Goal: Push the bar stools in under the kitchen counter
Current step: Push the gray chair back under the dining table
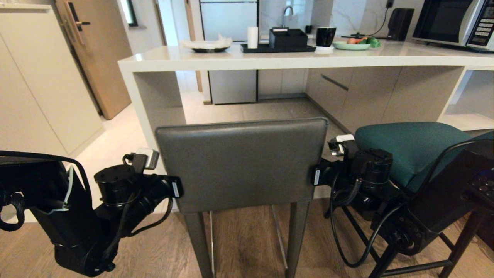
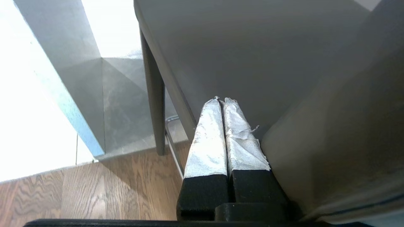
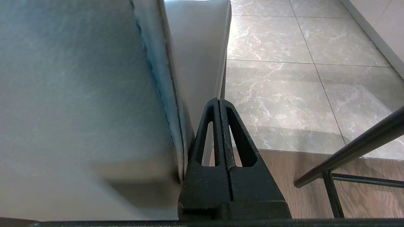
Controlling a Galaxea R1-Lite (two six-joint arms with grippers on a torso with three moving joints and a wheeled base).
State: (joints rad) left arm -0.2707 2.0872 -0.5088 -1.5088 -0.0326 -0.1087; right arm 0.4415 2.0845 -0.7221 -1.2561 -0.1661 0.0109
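Note:
The dark grey bar stool (image 1: 241,164) stands with its low backrest toward me, in front of the opening under the white kitchen counter (image 1: 270,60). Both arms flank that backrest, and in the head view its edges hide the fingers. My left gripper (image 2: 222,101) is shut with nothing in it, lying along the stool's left side (image 2: 252,47) beside a square leg (image 2: 154,110). On the other side my right gripper (image 3: 219,101) is shut and holds nothing, tight against the stool's right side (image 3: 79,94). The teal bar stool (image 1: 409,150) stands to the right, behind my right arm.
The counter carries a black tray (image 1: 278,48), a dark cup (image 1: 325,36), a green plate (image 1: 351,45) and a microwave (image 1: 455,21). The teal stool's black rail (image 3: 353,151) runs close to my right gripper. Tiled floor (image 1: 247,112) lies under the counter, and a wooden door (image 1: 96,54) is at far left.

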